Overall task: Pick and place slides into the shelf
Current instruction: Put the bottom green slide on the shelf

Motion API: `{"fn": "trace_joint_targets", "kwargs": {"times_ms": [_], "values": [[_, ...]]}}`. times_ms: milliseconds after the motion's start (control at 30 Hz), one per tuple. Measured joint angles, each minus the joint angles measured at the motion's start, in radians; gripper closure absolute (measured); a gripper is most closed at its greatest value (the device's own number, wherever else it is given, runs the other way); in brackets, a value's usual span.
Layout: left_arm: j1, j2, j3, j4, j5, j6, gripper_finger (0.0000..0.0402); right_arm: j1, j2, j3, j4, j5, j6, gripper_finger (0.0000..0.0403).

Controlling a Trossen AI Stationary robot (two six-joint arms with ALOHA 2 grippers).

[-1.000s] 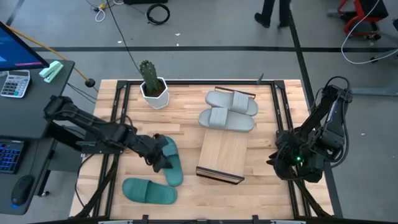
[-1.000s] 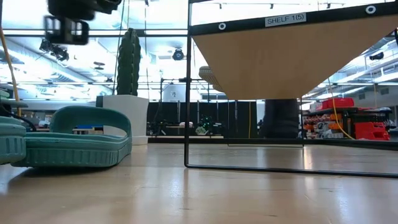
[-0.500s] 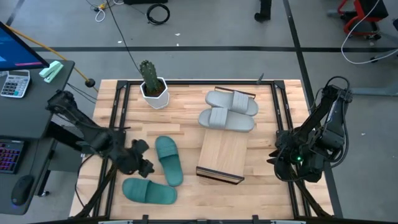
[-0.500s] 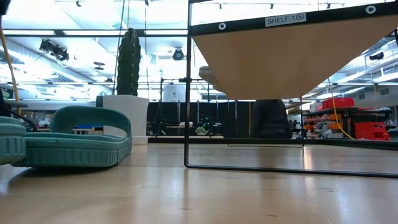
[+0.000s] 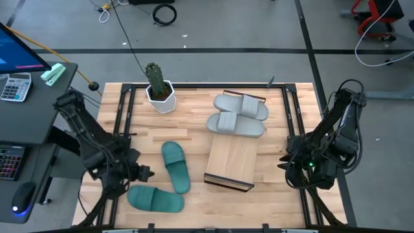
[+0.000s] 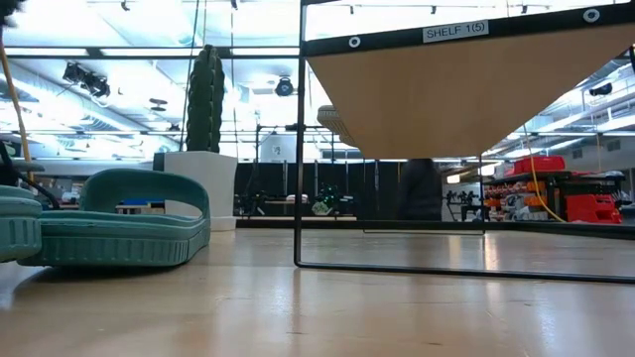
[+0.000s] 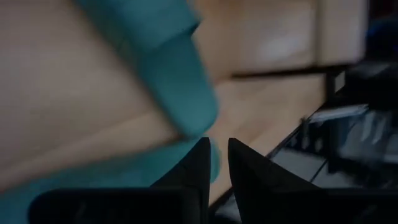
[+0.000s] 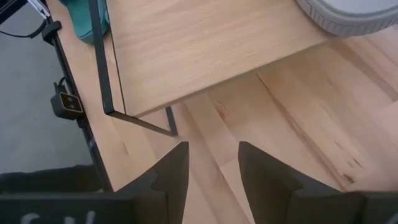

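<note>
Left end effector (image 5: 143, 173), fingers nearly pressed together and pinching nothing, hovers beside 2 teal slides (image 5: 175, 166); next: grasp 1, carry to shelf (image 5: 231, 162); right end effector (image 8: 211, 163) waits spread.

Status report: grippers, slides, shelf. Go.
Left gripper empty, fingers nearly together, beside teal slides. Right gripper open, empty, at table's right edge. Grey slides lie on the shelf. Shelf approach unobstructed.

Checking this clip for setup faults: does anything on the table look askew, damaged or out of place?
Nothing damaged or spilled. The two teal slides lie at different angles, one lengthwise, one crosswise, while the two grey slides sit neatly paired on the shelf. A potted cactus stands at the far edge, upright.
</note>
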Motion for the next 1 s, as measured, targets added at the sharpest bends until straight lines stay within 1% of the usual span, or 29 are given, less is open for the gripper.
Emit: {"fn": "trace_joint_targets", "kwargs": {"times_ms": [167, 300, 333, 500, 600, 667, 867, 1000], "values": [[-0.002, 0.001, 0.000, -0.001, -0.151, 0.035, 0.0330, 0.000, 0.000, 0.000, 0.001, 0.009, 0.033, 0.0257], [-0.018, 0.001, 0.000, 0.023, -0.350, 0.084, 0.0336, 0.000, 0.000, 0.000, 0.002, 0.009, 0.064, 0.0257], [-0.018, 0.001, 0.000, 0.024, -0.372, 0.091, 0.0341, 0.000, 0.000, 0.000, 0.002, 0.009, 0.073, 0.0257], [-0.023, 0.003, 0.000, 0.025, -0.385, 0.105, 0.0373, 0.000, 0.000, 0.000, 0.003, 0.009, 0.087, 0.0257], [-0.043, 0.018, 0.000, 0.030, -0.386, 0.076, 0.0394, 0.000, 0.000, 0.000, 0.008, 0.009, 0.087, 0.0257], [-0.061, 0.043, 0.000, 0.054, -0.386, 0.043, 0.0396, 0.000, 0.000, 0.000, 0.012, 0.009, 0.088, 0.0257], [-0.096, 0.144, 0.000, 0.125, -0.384, -0.025, 0.0379, 0.000, 0.000, 0.000, 0.012, 0.009, 0.087, 0.0257], [-0.098, 0.206, 0.000, 0.170, -0.392, -0.028, 0.0392, 0.000, 0.000, 0.000, 0.018, 0.010, 0.087, 0.0257]]}}
